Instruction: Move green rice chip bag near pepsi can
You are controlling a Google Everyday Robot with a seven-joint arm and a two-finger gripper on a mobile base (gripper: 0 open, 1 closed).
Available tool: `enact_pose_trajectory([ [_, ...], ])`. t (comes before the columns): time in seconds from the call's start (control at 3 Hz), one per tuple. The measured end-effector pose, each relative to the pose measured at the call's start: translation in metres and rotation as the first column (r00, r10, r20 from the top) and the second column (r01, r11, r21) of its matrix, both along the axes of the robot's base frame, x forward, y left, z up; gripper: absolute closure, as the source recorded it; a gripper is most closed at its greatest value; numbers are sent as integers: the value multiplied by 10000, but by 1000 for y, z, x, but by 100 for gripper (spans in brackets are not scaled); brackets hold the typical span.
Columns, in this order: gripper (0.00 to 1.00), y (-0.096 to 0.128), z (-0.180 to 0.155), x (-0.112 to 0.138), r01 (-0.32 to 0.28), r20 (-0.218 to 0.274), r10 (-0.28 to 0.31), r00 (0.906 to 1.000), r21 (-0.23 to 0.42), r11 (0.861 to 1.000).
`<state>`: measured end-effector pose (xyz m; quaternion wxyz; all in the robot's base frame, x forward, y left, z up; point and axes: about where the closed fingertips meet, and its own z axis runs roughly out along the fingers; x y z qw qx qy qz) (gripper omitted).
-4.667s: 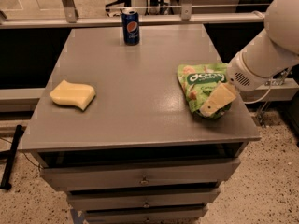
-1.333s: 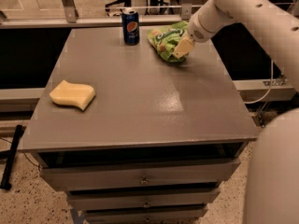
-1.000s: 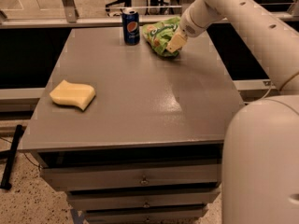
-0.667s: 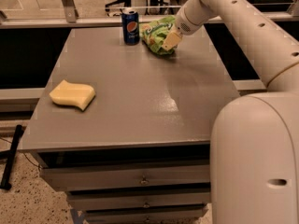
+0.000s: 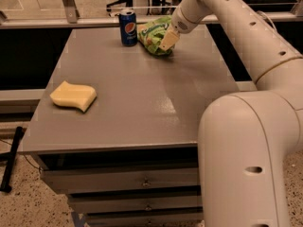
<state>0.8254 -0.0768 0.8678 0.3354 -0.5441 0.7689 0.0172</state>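
Observation:
The green rice chip bag (image 5: 153,35) lies crumpled at the far edge of the grey table (image 5: 132,93), just right of the pepsi can (image 5: 128,27), a small gap between them. The can stands upright, dark blue with a silver top. My gripper (image 5: 167,40) is at the bag's right side, its pale fingers opening at the bag's foil. The white arm reaches in from the right and fills the lower right of the view.
A pale yellow sponge (image 5: 73,95) lies at the table's left side. Drawers (image 5: 123,178) sit under the table's front edge. A metal rail (image 5: 85,19) runs behind the table's far edge.
The gripper has carried the bag from the table's right side to the far edge and leftward, up beside the can. The can has shifted slightly left; the sponge has not moved.

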Motion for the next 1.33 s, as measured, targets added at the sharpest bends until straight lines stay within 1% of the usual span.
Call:
enact_pose_trajectory([
  [0.67,15,3,0,4,-329,-61,328,9994,-170,9993],
  [1.0,0,1,-3,0,-411,-226,408,9989,-117,9991],
  [1.33,0,-4,-3,-12,-591,-497,597,9970,136,9982],
])
